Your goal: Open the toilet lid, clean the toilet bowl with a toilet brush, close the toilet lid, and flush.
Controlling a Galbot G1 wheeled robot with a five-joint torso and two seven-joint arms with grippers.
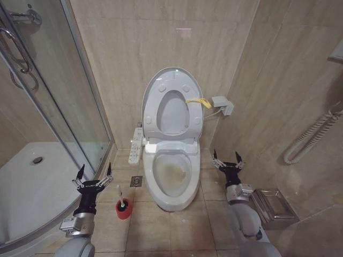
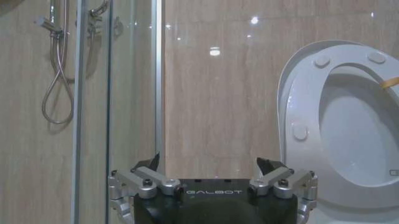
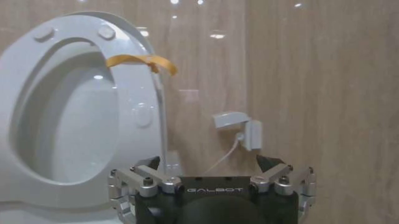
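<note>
The word "GALBOT" is printed in pale capitals on the black body of the left gripper (image 2: 210,173), just behind and midway between its spread jaws. The same word "GALBOT" is read on the black body of the right gripper (image 3: 212,171), likewise centred behind its parted jaws. A white label (image 1: 68,221) is seen on the left arm well behind the jaws, but its print cannot be read. No other text can be made out.
</note>
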